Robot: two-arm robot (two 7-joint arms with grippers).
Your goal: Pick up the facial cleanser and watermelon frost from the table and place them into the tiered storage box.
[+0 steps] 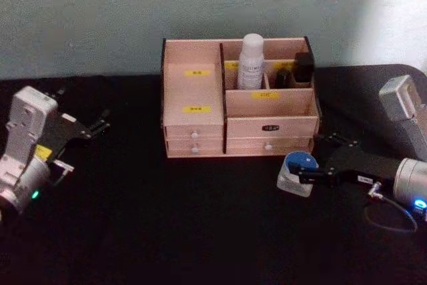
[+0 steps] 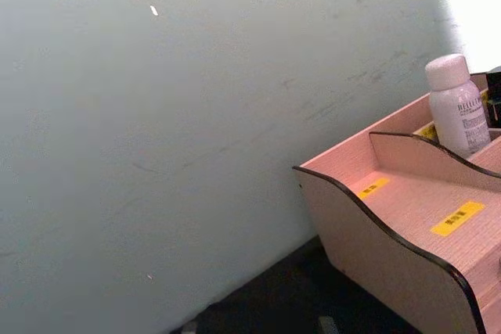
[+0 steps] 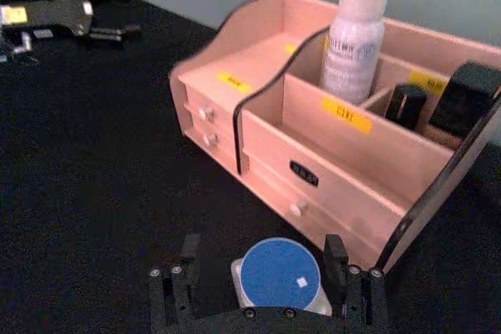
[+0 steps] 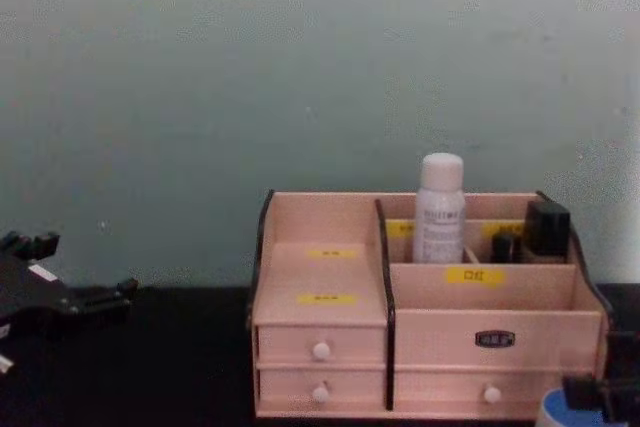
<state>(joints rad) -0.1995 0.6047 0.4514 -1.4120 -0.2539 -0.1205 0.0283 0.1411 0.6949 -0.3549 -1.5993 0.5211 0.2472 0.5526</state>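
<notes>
The watermelon frost (image 1: pixel 298 170), a squat clear jar with a blue lid, stands on the black table just off the front right corner of the tiered storage box (image 1: pixel 200 88). My right gripper (image 1: pixel 315 162) is open around it. In the right wrist view the jar (image 3: pixel 279 273) sits between the two fingers (image 3: pixel 186 253), with a gap on one side. The facial cleanser (image 1: pixel 251 61), a tall white bottle, stands upright in the box's back compartment, also seen as the bottle (image 3: pixel 355 35). My left gripper (image 1: pixel 93 125) rests open over the table far to the left.
Two small dark cosmetic bottles (image 1: pixel 301 68) stand in the back right compartment beside the cleanser. The front right compartment (image 3: pixel 337 142) holds nothing. A wall rises close behind the box. A loose cable (image 1: pixel 390 215) loops under my right arm.
</notes>
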